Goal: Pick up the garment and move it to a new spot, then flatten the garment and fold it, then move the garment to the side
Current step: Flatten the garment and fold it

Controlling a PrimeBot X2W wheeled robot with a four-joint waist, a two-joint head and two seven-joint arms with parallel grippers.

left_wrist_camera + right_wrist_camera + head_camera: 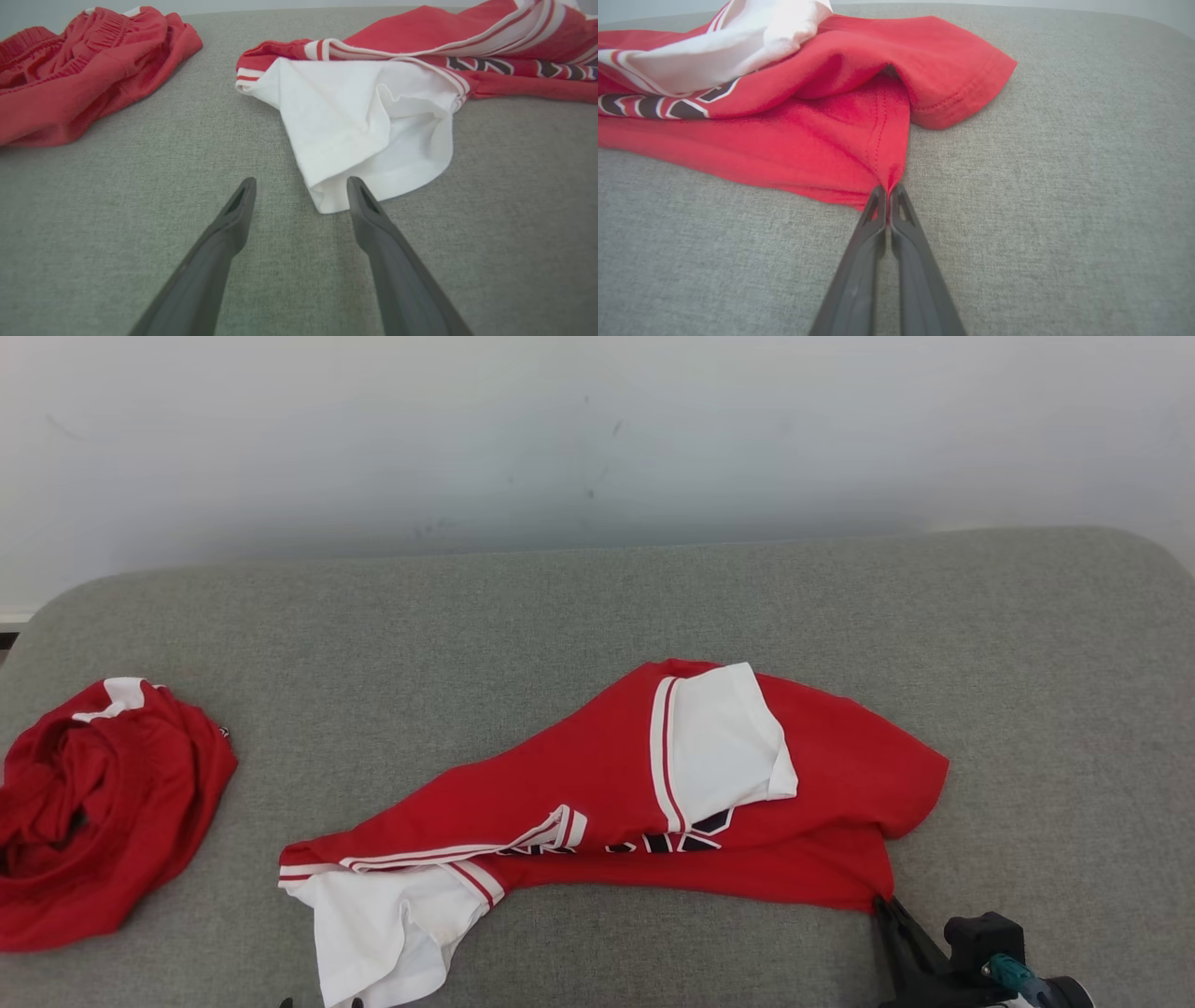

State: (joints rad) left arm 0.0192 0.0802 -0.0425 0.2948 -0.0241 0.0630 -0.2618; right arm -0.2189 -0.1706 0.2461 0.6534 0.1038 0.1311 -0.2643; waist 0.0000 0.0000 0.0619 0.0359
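A broad grey woven-fabric cushioned surface (597,607) with rounded far corners spans the foreground; behind it rises a plain off-white wall (280,439), bearing a few faint dark scuff marks (590,490); the light is soft and even

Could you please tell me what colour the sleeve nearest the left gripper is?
The sleeve is plain white; the left wrist view shows it best.
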